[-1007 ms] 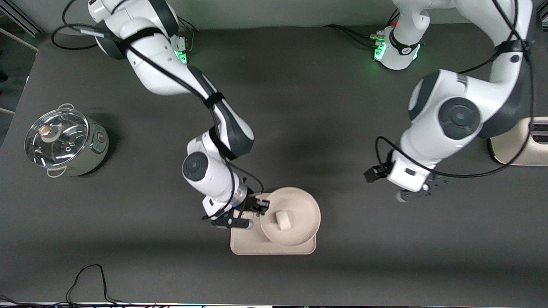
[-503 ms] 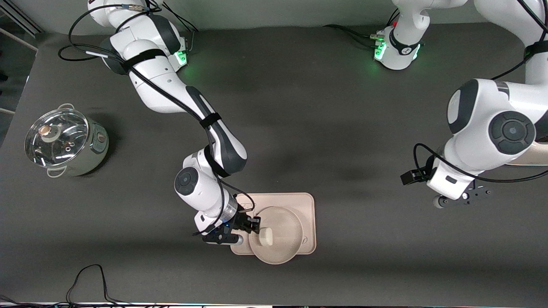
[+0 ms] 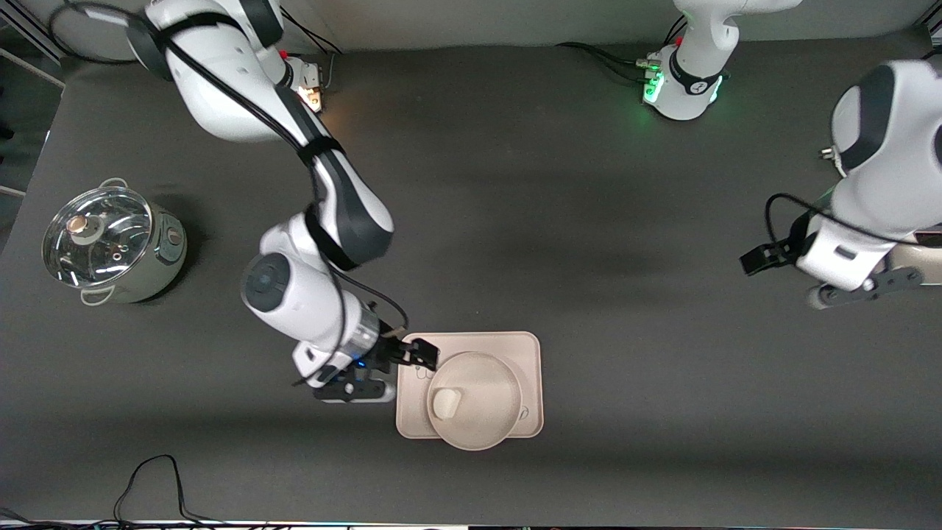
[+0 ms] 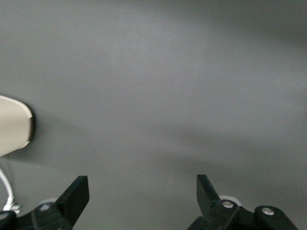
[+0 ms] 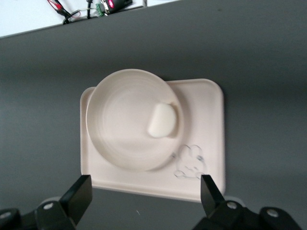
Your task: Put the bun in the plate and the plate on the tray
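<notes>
The round cream plate (image 3: 482, 405) rests on the rectangular tray (image 3: 526, 353), overhanging the tray's edge nearest the front camera. The small white bun (image 3: 445, 403) lies in the plate, toward the right arm's end. The right wrist view also shows the plate (image 5: 122, 124), the bun (image 5: 161, 120) and the tray (image 5: 206, 120) with its bear drawing. My right gripper (image 3: 412, 355) (image 5: 146, 201) is open and empty, just clear of the tray's corner by the bear drawing. My left gripper (image 3: 861, 288) (image 4: 142, 196) is open and empty over bare table at the left arm's end.
A pale green pot with a glass lid (image 3: 110, 243) stands at the right arm's end of the table. A cream appliance (image 3: 923, 258) sits at the left arm's end, partly hidden by the left arm; its corner shows in the left wrist view (image 4: 14, 129). A black cable (image 3: 154, 478) lies near the front edge.
The right gripper carried the plate with the bun over the tray, set it down, let go and drew back. The left arm swung away toward its own end of the table.
</notes>
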`<state>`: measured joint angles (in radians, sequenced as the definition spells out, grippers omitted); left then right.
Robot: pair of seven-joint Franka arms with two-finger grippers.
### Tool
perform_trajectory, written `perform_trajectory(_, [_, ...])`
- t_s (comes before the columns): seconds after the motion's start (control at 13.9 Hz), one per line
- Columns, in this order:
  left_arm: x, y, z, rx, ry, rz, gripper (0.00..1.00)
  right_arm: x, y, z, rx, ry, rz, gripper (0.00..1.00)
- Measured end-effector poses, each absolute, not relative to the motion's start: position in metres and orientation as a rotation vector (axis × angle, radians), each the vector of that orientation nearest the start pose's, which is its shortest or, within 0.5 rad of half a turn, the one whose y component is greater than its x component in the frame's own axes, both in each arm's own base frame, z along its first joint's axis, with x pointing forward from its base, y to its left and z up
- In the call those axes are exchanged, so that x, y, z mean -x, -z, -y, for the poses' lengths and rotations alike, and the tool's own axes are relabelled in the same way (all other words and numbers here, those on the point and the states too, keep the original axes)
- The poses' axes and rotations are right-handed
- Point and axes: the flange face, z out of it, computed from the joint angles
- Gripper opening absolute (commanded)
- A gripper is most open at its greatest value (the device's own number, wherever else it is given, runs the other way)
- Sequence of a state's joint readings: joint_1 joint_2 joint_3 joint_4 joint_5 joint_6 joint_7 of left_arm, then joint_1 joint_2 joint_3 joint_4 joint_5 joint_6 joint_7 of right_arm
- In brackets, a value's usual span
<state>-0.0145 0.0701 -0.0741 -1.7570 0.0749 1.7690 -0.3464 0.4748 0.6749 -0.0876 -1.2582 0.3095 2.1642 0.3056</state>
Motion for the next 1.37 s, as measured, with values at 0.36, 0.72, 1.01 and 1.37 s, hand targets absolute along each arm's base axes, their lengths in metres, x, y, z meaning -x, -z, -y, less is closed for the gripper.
perform_trajectory(0.36, [-0.549,-0.559,0.013,3.028,-0.034,0.447,1.00,-0.622,-0.486,-0.206,3.003,0.042,-0.009,1.00])
perform_trajectory(0.72, [-0.535,-0.579,-0.028,3.047,-0.020,0.385,1.00,-0.579,-0.543,-0.139,3.091,-0.066,-0.048,1.00])
perform_trajectory(1.01, [-0.534,-0.553,-0.025,3.048,-0.097,0.337,1.00,-0.572,-0.552,-0.095,3.105,-0.134,-0.035,1.00])
perform_trajectory(1.37, [-0.529,-0.545,-0.029,3.048,-0.106,0.346,1.00,-0.562,-0.554,-0.066,3.091,-0.187,-0.060,1.00])
